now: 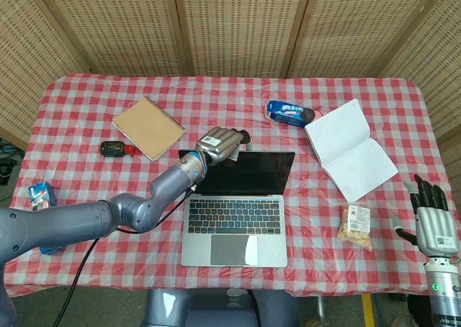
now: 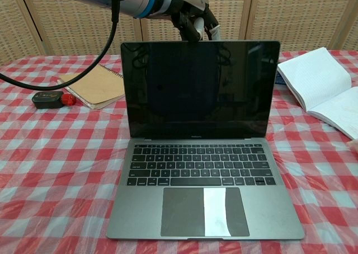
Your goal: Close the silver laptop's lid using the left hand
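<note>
1. Head view: The silver laptop [image 1: 238,208] sits open on the red and white checked cloth [image 1: 238,93], near the front edge. Its flat metal base shows dark keys and a smooth pad.
2. The left hand [image 1: 222,142], shiny metal with dark fingers, sits at the top left edge of the laptop's screen, fingers curled in. I cannot tell if it grips the lid.
3. Left of the laptop lies a brown spiral notebook [image 1: 149,127]. Right of it lies an open white book [image 1: 349,149].
4. The right hand [image 1: 431,219] hangs far right of the laptop, fingers apart, holding nothing.
5. Chest view: The laptop [image 2: 201,153] stands open, its dark glassy screen upright. The left hand [image 2: 193,19] has dark fingers at the screen's top edge.
</note>
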You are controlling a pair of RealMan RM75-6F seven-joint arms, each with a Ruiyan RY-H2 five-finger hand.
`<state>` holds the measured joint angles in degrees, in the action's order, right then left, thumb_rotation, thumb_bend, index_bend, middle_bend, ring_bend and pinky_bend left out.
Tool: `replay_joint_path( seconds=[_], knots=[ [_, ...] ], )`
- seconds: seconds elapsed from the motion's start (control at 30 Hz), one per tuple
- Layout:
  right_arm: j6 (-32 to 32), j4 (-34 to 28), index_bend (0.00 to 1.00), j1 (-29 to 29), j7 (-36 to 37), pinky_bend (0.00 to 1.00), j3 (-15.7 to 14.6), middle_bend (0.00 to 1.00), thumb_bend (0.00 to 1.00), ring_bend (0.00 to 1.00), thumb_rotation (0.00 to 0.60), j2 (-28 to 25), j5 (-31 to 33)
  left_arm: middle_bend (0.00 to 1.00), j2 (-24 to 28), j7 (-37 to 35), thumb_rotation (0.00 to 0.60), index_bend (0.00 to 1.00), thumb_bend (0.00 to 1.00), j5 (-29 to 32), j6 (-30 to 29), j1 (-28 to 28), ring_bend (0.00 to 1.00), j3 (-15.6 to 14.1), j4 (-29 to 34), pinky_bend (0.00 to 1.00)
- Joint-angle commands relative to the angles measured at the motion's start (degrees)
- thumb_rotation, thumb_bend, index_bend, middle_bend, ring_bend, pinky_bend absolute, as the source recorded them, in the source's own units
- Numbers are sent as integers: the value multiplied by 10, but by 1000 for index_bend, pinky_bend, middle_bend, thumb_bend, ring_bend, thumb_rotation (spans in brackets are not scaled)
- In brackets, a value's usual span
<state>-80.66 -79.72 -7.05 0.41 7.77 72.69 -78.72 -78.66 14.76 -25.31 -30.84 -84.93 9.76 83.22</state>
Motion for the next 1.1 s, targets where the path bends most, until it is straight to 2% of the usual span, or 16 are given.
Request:
replay_joint_path(
  seconds=[0.03,0.37,0.8,1.1],
  knots=[
    [0,0,0,0,1,0,0,0,607,0,600,0,1,301,2,-6,600,440,1000,-5,-1,-1,299,1,7,407],
    [1,1,0,-1,0,0,0,0,609,0,600,0,1,394,20,-14,600,513,1000,-25,-11,0,386,0,42,462],
    [-10,-11,0,1,-3,0,-1,0,612,0,600,-5,-7,404,53,-25,600,525,1000,-61,-11,9,393,-8,119,469],
    [-11,-15,0,1,-11,0,-3,0,614,0,600,-4,-8,404,78,-24,600,525,1000,-114,-22,36,393,-36,205,468]
  ],
)
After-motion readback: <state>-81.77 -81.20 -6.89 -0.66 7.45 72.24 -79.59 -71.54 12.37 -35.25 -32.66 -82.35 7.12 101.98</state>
